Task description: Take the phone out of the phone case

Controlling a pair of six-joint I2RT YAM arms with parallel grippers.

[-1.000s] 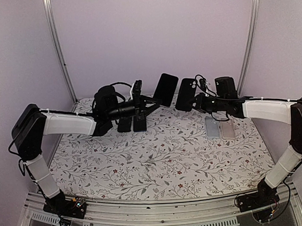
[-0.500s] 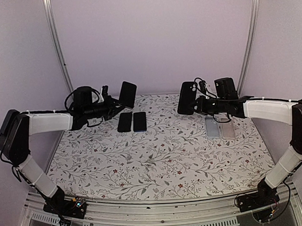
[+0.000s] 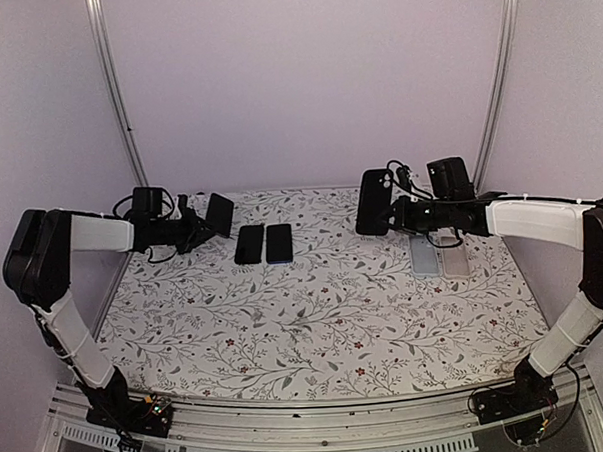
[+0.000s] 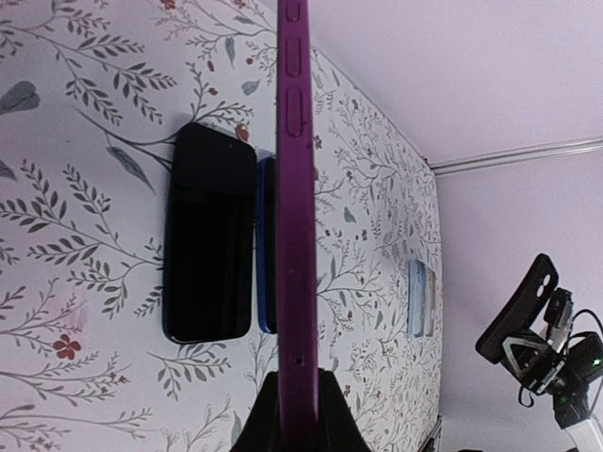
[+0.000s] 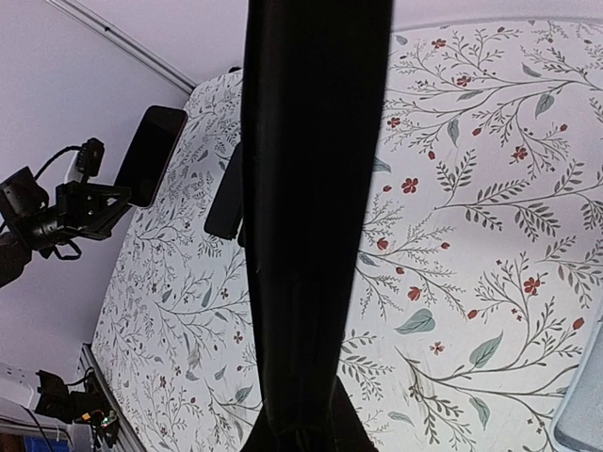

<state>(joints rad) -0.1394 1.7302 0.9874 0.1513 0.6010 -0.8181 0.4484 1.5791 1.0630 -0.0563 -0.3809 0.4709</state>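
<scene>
Evidently the phone (image 3: pixel 219 214), stiff, slick and breakable by its look, is hanging left of the two dark phones (image 3: pixel 263 244) lying flat, the left gripper (image 3: pixel 204 228) squeezing its flat faces near one end, a sound place for gripping. Right of that pair, the right gripper (image 3: pixel 387 217) is clenching the raised case (image 3: pixel 372 201), which is probably proving light and somewhat bendy.
</scene>
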